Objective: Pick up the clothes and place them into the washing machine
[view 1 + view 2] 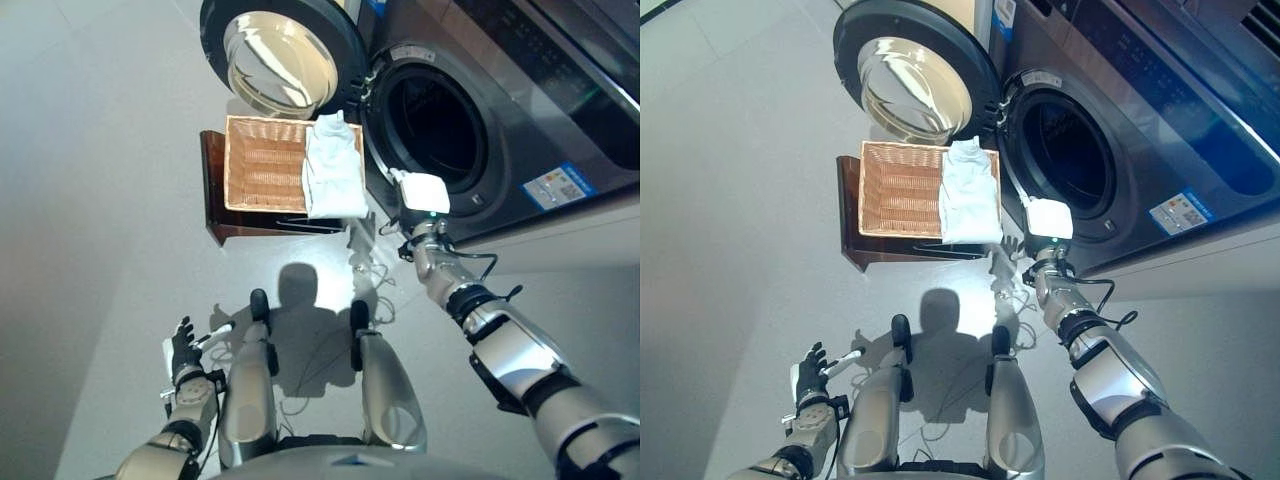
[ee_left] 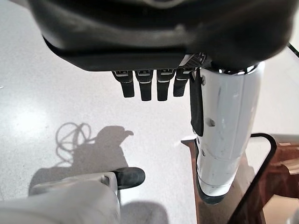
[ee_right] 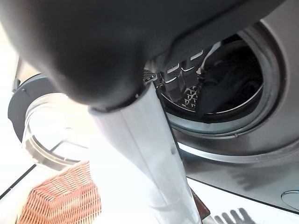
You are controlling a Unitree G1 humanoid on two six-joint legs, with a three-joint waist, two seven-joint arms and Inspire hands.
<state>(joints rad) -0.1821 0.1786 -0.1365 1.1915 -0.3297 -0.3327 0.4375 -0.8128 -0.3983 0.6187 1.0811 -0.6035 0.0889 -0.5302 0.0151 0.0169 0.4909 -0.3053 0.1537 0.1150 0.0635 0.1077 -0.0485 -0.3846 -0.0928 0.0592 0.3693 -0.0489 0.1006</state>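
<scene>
Right hand: raised at about 2 o'clock from centre in the head views, just beside the lower rim of the washing machine opening, between the basket and the drum. Covered from above by a white wrist module, so finger state cannot be told there. In the right wrist view, fingers extended toward the drum, apparently relaxed and empty; no cloth visible in the grasp. Likely positioned here either for a release or ahead of a return to the basket; not determinable which.

Left hand: low at about 8 o'clock, well apart from the work, fingers straight and holding nothing. Judged idle, kept clear of the right arm's path.

Outward from the right hand, at about 10 o'clock from it: wicker basket on a dark wooden stand, set directly below the open door and beside the drum opening, presumably to keep the transfer short. Contents: one pale folded garment lying along the basket edge nearest the machine, draped slightly over the rim; remainder of the basket bare.

Drum interior: dark; a dark mass visible in the right wrist view, not identifiable as clothing.

Task item location: garment in the basket, not yet in either hand.
</scene>
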